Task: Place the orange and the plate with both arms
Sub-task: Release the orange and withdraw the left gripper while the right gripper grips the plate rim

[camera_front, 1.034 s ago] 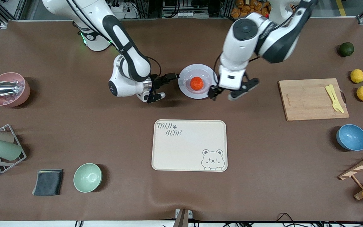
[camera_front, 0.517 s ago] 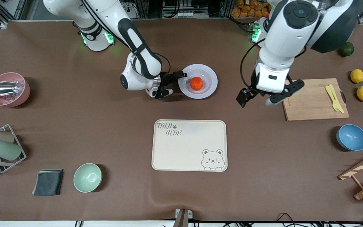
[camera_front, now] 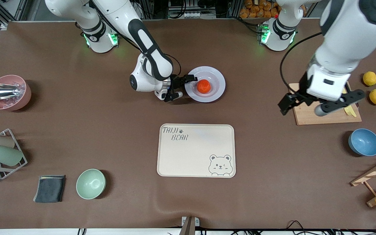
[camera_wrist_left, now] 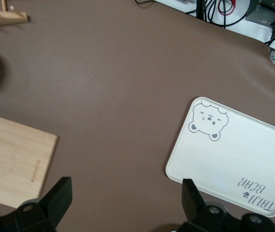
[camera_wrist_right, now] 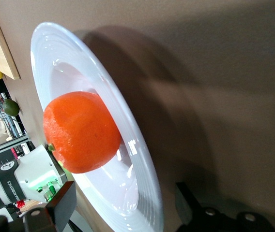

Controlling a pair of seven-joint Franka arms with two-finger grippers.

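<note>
A: Two fingers of the right hand [camera_front: 179, 86] straddle the rim of the plate [camera_front: 219, 85], one above it and one under; they are parted and not yet pinching. I'd say close squarely on the rim and keep the plate level.

B: Because the orange [camera_front: 203, 86] sits loose in the plate's centre, just past those fingers?

A: Yes. A tilt would likely roll it off.

B: And the left hand [camera_front: 318, 104]?

A: Wide open, holding nothing, up over the cutting board's [camera_front: 305, 114] edge, well apart from the plate.

B: Room to set down?

A: The brown counter [camera_front: 109, 130] is bare around the right hand; the bear tray [camera_front: 196, 150] lies farther out, empty.
</note>
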